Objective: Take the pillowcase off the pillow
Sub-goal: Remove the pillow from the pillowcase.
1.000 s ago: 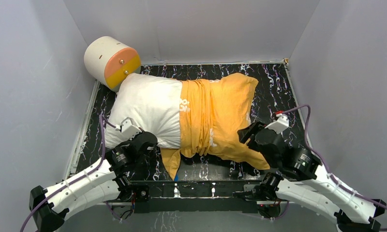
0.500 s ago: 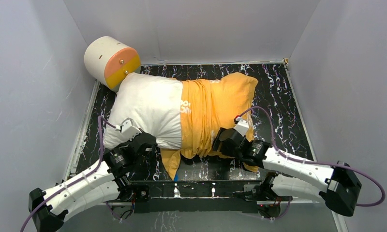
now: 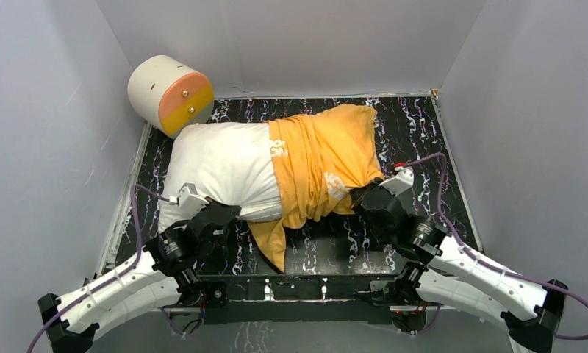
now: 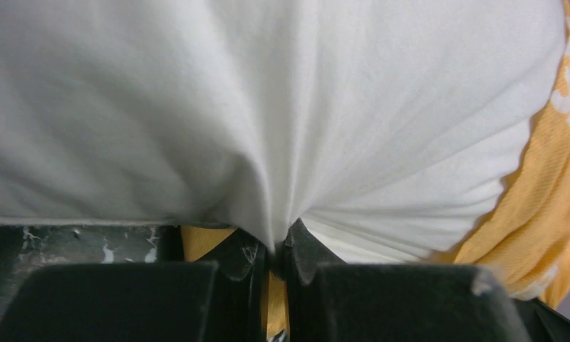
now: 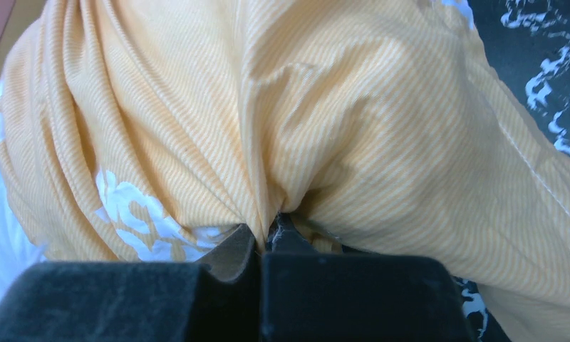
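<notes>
Left gripper [image 4: 282, 246]: pressed together, pinching a fold of the white pillow [image 4: 268, 107] at its near edge. Cloth fans out from the pinch. In the top view it sits lower left of centre.

Right gripper [image 5: 268, 229]: pressed together, pinching a bunched fold of the orange case [image 5: 353, 114], creases radiating from the grip. In the top view it sits right of centre, at the case's lower right edge.

Pillow lies across the middle of the desk [image 3: 423, 132], long axis left to right in frame. Its left end is near the cylinder [image 3: 170, 94] at upper left. Left half bare white. The case covers the right half, orange face up, its open hem crossing the pillow near mid-length. A loose tail droops toward bottom centre.

Key relation: covered end and right gripper are both on the right of frame, bare end and left gripper on the left. Likely pull is rightward along the long axis, with the left arm anchoring.

Judged roughly half off. Cannot tell whether the right pinch also caught pillow beneath. The left pinch looks thin and may slip.
</notes>
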`<state>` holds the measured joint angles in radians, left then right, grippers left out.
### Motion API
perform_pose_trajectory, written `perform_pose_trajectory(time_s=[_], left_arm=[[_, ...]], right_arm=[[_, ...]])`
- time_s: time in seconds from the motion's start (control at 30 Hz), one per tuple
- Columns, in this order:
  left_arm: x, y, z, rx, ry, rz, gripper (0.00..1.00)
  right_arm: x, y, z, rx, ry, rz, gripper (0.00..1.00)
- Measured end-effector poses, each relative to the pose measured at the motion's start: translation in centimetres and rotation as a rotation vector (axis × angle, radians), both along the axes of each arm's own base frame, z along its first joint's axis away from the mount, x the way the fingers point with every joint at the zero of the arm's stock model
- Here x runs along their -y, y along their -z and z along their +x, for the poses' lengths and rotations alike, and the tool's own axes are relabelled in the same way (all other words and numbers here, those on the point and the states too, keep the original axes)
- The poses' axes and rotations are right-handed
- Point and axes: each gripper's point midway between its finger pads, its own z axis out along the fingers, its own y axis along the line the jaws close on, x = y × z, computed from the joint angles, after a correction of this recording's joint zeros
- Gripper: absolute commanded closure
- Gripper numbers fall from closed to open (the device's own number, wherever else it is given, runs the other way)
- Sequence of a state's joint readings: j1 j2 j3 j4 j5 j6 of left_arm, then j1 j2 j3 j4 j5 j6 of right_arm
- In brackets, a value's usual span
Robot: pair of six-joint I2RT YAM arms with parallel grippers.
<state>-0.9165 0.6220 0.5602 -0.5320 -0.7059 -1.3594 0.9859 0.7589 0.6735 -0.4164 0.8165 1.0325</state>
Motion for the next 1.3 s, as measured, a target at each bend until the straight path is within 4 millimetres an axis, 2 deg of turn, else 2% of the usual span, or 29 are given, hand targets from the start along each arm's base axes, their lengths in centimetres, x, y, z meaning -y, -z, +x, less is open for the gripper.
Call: perform_pose_trajectory(time_s=[0.07,0.17,0.27,0.5,0.73,0.83,0.9,0.97,1.07,1.13,1.2,1.3], left_arm=[[0.5,-0.6,-0.2,-0.003,0.0,-0.054,1.0],[1.0,-1.2,-0.4,-0.006,0.003,-0.112,1.0],[0.9,-1.2,-0.7,-0.016,0.0,-0.127,1.0],[0.4,-0.7,-0.8,-0.027,-0.011,-0.096,1.0],[-0.6,-0.2,-0.6,-0.025,-0.052,-0.055,1.0],[-2.3,0.3,-0.7,-0.026,-0.094,0.013,1.0],[-2.7,0.4,-0.8,-0.028,-0.101,0.027,1.0],[-3.0,0.5,-0.9,-0.026,-0.109,0.041,1.0],[-5.5,1.2,-1.2,-0.032,-0.157,0.148,1.0],[-6.9,1.6,-1.5,-0.036,-0.179,0.213,1.0],[-7.6,1.7,-1.6,-0.036,-0.181,0.25,1.0],[-7.7,1.6,-1.7,-0.03,-0.163,0.268,1.0]], right_arm=[[0.7,-0.8,0.0,0.028,-0.021,-0.021,1.0],[2.1,-1.0,0.3,0.029,-0.012,-0.062,1.0],[2.6,-1.1,0.1,0.037,-0.034,-0.1,1.0],[2.1,-0.3,-0.7,-0.013,-0.185,-0.231,1.0],[1.9,0.0,-0.7,-0.175,-0.212,-0.299,0.89],[5.4,-0.1,-0.6,-0.205,-0.093,-0.347,0.92],[6.6,-0.6,-1.1,-0.201,-0.054,-0.339,0.95],[8.1,-1.6,-1.5,-0.168,-0.008,-0.338,0.97],[12.1,-3.8,-1.7,-0.107,0.149,-0.375,0.96],[13.6,-5.0,-2.1,-0.077,0.207,-0.387,0.88],[13.9,-5.5,-2.1,-0.069,0.219,-0.393,0.77],[11.8,-5.4,-2.0,-0.078,0.116,-0.345,0.51]])
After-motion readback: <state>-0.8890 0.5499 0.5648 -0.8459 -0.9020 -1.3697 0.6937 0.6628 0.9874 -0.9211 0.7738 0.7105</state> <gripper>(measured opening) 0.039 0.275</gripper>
